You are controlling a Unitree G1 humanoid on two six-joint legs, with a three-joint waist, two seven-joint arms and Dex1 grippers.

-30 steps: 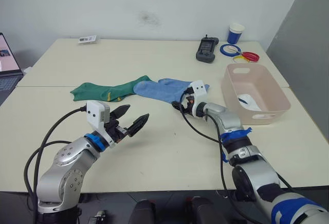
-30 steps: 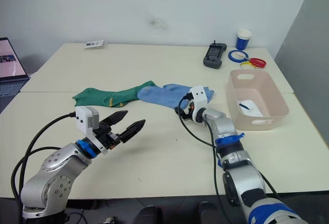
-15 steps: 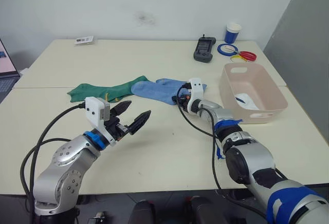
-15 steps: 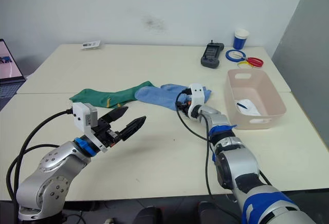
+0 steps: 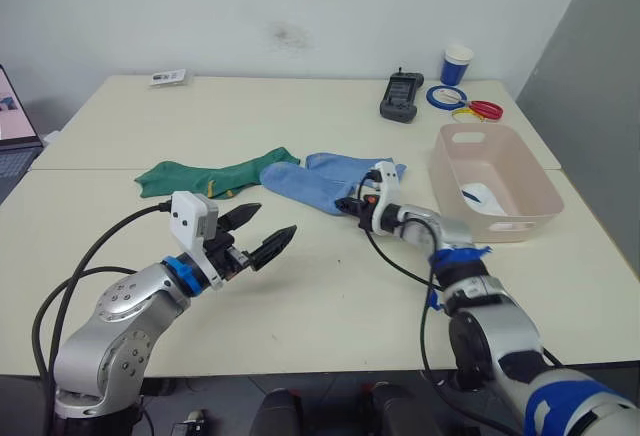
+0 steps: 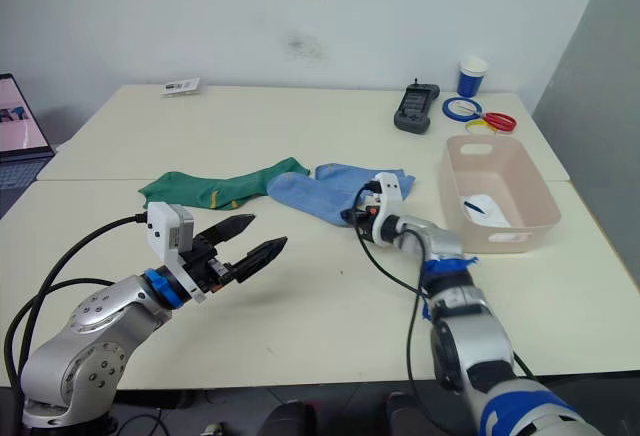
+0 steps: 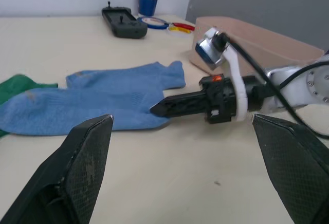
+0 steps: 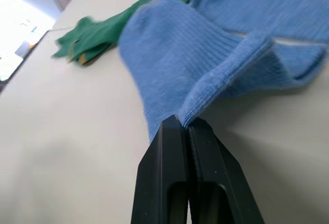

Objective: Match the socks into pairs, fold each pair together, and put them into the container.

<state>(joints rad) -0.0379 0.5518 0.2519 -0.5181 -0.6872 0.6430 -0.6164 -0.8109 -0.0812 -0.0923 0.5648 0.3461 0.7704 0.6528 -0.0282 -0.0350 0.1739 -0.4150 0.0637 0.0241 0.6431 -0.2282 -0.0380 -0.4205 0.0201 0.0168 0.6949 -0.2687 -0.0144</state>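
**Right hand pinched the edge of a blue sock mid-table**

The light blue socks (image 5: pixel 325 180) lay flat near the middle of the tabltop, one overlapping the other, with their near edge raised in a small fold where the right hand (image 8: pixel 186 126) had its two black fingers pressed together on the fabric. In the right wrist view the cloth rose into a ridge straight out of the closed fingertips. Just to the left of the blue pair, and touching its far-left end, the dark green socks (image 5: pixel 212 175) lay stretched out toward the left, a yellow mark showing near their near edge.

To the right of the blue socks, well clear of them, sat the pale pink-beige container (image 5: pixel 520 191) with a handle slot in its far and near walls. Inside it, against the near-left part of the floor, lay a white sock (image 5: pixel 484 196) with a small dark mark.

The left hand (image 5: pixel 262 237) hovered above bare tabletop (image 5: pixel 330 286) on the near left, its two fingers spread wide apart and gripping nothing, pointed toward the blue socks.

Toward the far right corner stood a blue-and-white cup (image 5: pixel 456 64), with a black handheld device (image 5: pixel 401 95) to its left and, just nearer than the cup, a roll of blue tape (image 5: pixel 444 97) beside red and yellow rings (image 5: pixel 478 110). A small card (image 5: pixel 169 77) lay at the far left, and a laptop (image 5: pixel 14 131) showed at the left edge.
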